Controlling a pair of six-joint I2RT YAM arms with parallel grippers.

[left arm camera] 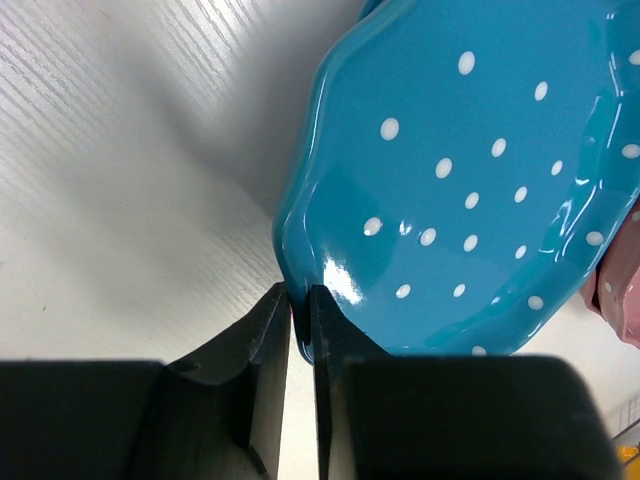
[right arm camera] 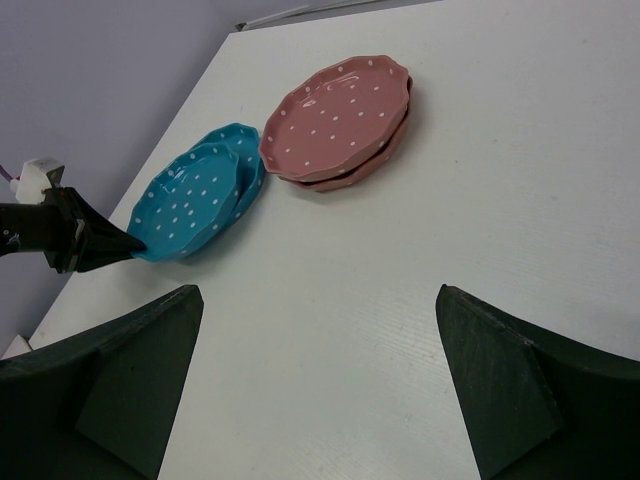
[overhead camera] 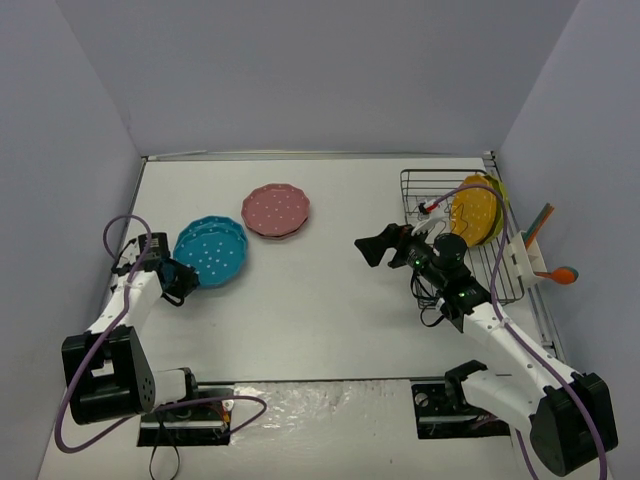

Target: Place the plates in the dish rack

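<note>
Two blue dotted plates lie stacked at the left; the top one is tilted up at its near edge. My left gripper is shut on that plate's rim. It also shows in the right wrist view. Two pink plates lie stacked at the middle back, also in the right wrist view. The black wire dish rack stands at the right and holds upright orange-yellow plates. My right gripper is open and empty, above the table left of the rack.
A utensil holder with an orange spoon hangs on the rack's right side. Purple walls close the table at left, back and right. Bare white table lies under my right gripper.
</note>
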